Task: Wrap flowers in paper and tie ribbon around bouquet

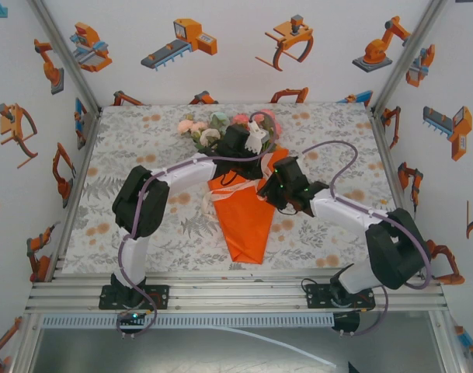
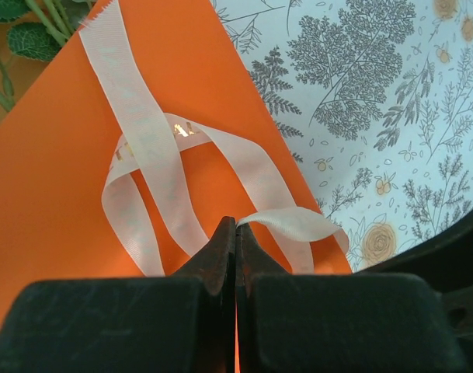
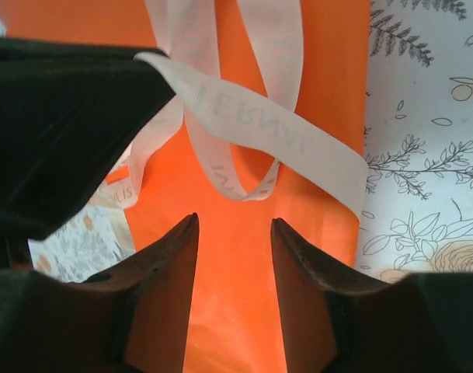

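The bouquet (image 1: 244,221) lies in the middle of the table as an orange paper cone, with the flowers (image 1: 213,128) at its far, wide end. The cream ribbon (image 2: 154,148) loops loosely over the paper (image 2: 57,179). My left gripper (image 2: 236,223) is shut on one strand of the ribbon, which curls off to the right from its tips. My right gripper (image 3: 234,225) hangs open just above the orange paper (image 3: 236,303), with nothing between its fingers. A lettered stretch of ribbon (image 3: 259,128) curves loosely from the left gripper's tips across the cone.
The tablecloth (image 1: 143,155) has a grey-and-orange leaf print. Both arms meet over the cone's upper part (image 1: 255,171). Green leaves (image 2: 26,35) lie at the cone's mouth. Printed walls and a metal frame (image 1: 65,54) close in the table.
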You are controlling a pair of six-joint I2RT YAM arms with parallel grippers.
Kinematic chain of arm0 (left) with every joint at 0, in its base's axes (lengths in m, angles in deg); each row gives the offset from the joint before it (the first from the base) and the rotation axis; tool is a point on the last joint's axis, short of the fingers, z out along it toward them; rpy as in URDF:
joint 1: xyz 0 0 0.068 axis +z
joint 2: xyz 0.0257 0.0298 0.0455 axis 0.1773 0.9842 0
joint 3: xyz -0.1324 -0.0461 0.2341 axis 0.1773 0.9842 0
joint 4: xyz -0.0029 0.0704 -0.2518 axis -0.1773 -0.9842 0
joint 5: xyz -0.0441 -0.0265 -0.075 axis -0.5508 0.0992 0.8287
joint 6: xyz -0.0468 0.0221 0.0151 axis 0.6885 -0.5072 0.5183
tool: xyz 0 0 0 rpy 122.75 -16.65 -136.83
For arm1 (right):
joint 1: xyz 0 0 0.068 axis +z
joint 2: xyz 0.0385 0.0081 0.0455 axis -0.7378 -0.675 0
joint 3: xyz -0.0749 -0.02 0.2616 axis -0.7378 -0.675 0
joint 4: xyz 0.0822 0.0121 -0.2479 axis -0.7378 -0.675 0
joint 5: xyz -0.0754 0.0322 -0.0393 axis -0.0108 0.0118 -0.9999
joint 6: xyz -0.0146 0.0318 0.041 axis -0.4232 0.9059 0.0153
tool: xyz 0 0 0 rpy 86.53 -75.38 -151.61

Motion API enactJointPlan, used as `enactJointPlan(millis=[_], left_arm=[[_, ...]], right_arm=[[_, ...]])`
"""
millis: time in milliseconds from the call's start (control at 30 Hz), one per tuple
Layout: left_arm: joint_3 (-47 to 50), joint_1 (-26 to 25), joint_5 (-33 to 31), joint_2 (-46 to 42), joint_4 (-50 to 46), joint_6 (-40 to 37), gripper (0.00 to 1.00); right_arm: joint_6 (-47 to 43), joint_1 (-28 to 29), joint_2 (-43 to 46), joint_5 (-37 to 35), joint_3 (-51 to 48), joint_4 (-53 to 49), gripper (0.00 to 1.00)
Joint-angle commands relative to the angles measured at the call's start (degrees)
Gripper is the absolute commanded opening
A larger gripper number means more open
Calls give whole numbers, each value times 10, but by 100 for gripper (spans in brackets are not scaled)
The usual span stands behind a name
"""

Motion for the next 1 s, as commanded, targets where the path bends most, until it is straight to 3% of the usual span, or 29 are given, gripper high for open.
enactJointPlan(millis=[0,200,400,467,667,833,967], left_arm=[[-12,0,23,4,18,12,0],[7,1,39,-2,42,13,0],[10,2,46,-4,48,14,0],[10,3,46,-5,46,13,0],[10,7,23,-4,38,10,0],[10,12,11,-4,22,10,0],[17,12,13,-9,18,6,1]], right_arm=[[86,2,-11,-57,11,-10,52],[99,2,-39,-77,33,-43,54],[131,2,-57,-93,45,-54,49],[125,2,-62,-92,51,-61,41],[80,3,-37,-60,35,-51,0],[-20,19,84,-51,5,-112,0],[-95,18,245,-152,-46,-194,0]])
